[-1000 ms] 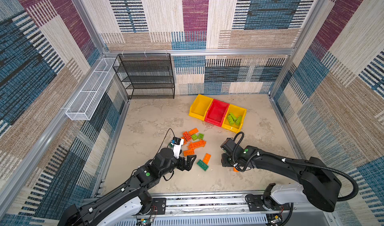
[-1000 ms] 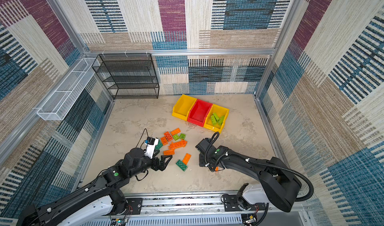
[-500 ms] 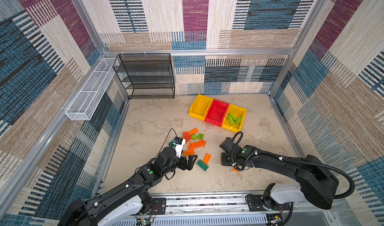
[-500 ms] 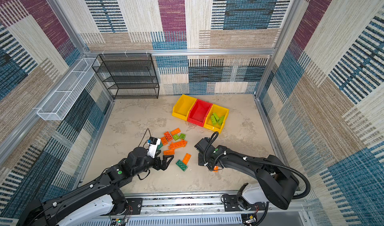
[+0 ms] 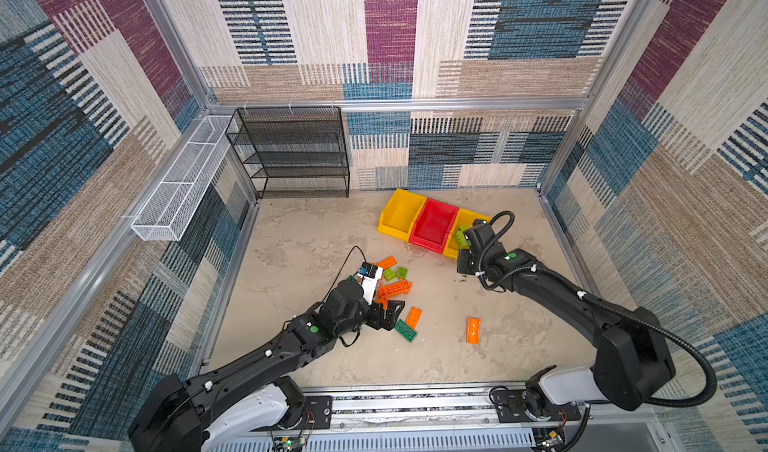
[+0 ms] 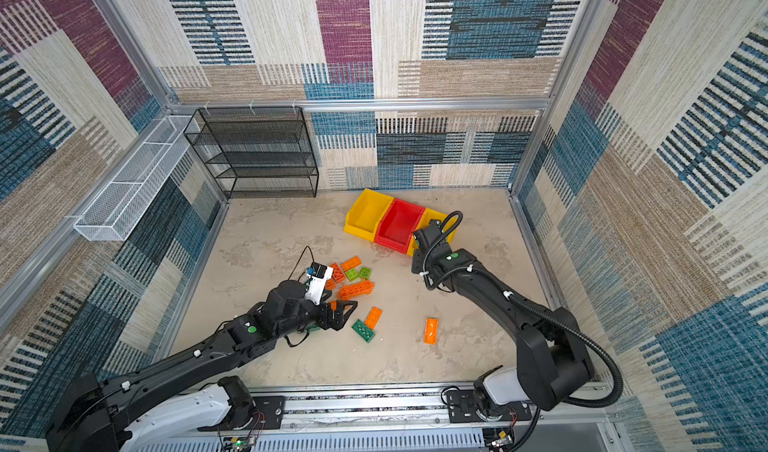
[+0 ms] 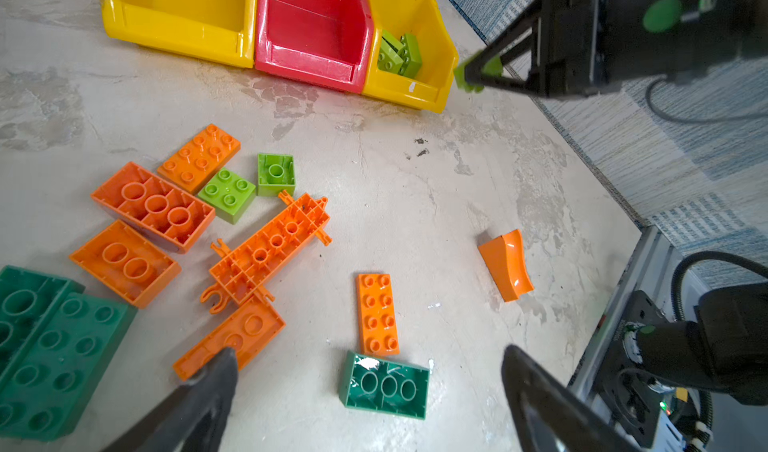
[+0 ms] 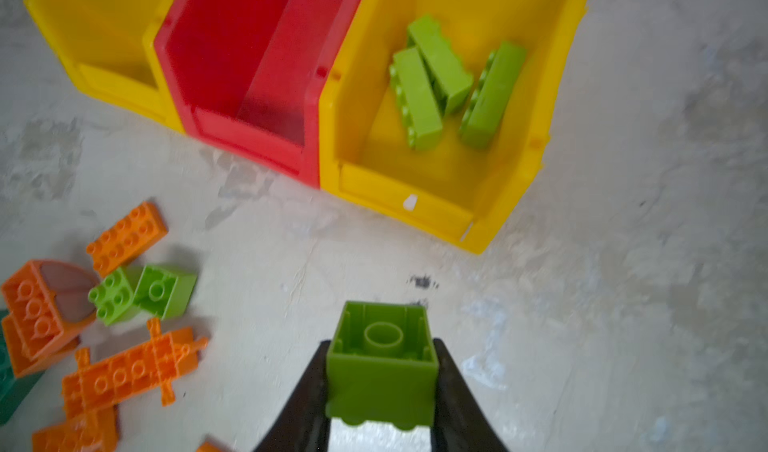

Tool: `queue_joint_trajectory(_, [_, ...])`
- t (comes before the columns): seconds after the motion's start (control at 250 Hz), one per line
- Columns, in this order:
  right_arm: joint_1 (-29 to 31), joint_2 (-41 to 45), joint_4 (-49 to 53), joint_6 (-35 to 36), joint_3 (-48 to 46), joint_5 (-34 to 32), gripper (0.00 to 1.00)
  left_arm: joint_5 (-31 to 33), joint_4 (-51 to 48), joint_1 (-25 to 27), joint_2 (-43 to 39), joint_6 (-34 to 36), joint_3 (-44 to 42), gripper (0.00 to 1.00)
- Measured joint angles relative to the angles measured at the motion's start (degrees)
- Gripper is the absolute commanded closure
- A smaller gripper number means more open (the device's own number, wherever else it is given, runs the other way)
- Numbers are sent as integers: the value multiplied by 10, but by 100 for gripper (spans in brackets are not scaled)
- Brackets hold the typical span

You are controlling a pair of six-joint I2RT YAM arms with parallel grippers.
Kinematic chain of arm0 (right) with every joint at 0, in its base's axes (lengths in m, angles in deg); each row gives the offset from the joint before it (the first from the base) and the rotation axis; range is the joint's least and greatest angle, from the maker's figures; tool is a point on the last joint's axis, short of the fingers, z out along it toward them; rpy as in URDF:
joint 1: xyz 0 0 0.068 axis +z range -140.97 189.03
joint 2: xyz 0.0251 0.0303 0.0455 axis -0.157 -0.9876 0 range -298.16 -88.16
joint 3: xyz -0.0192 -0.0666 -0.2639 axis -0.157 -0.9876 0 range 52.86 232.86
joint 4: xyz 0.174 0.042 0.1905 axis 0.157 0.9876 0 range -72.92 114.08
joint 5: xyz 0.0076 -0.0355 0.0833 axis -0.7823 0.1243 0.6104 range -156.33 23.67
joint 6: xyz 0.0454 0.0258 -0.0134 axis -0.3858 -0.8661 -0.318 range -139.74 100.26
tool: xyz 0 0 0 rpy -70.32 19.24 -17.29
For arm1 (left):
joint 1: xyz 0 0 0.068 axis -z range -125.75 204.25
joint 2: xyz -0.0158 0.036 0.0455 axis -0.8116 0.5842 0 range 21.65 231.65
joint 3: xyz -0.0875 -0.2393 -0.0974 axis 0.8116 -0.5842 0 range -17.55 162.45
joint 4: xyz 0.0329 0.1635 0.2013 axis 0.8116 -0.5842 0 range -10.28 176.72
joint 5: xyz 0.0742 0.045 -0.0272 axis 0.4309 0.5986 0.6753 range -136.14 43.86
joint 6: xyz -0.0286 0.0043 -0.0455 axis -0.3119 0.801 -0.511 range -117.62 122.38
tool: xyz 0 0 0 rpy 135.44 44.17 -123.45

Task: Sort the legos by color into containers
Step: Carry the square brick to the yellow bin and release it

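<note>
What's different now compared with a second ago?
The right gripper, shut on a lime square brick, has swung away from the orange curved piece to the yellow bin holding lime bricks. The left gripper stays open over the loose bricks, which haven't visibly moved.

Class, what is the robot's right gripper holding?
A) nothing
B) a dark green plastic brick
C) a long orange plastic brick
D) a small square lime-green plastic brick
D: the right wrist view shows the right gripper clamped on the small square lime-green plastic brick, one jaw on each side.
</note>
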Motion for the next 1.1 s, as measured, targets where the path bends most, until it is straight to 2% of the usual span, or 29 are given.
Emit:
queue_joint_trajectory(0.232, [-87,-120,-47,85,90,20,65,-8,3,0,49,0,34,1])
queue_joint_trajectory(0.404, [-114,-202,-70,123,149,36,46,-7,3,0,80,0,59,1])
queue_joint_trajectory(0.492, [-116,-214,-72,132,163,37,35,-5,0,0,86,0,71,1])
queue_joint_trajectory(0.672, [-114,-197,-81,140,156,52,34,9,-11,0,80,0,75,1])
queue_joint_trajectory(0.804, [-79,-152,-84,125,120,71,33,22,-12,0,54,2,63,1])
queue_joint_trajectory(0.868, [-38,-140,-88,113,103,80,33,25,-15,0,38,2,51,1])
queue_joint_trajectory(1.1, [85,-160,-94,70,98,118,29,46,-40,0,-49,0,2,1])
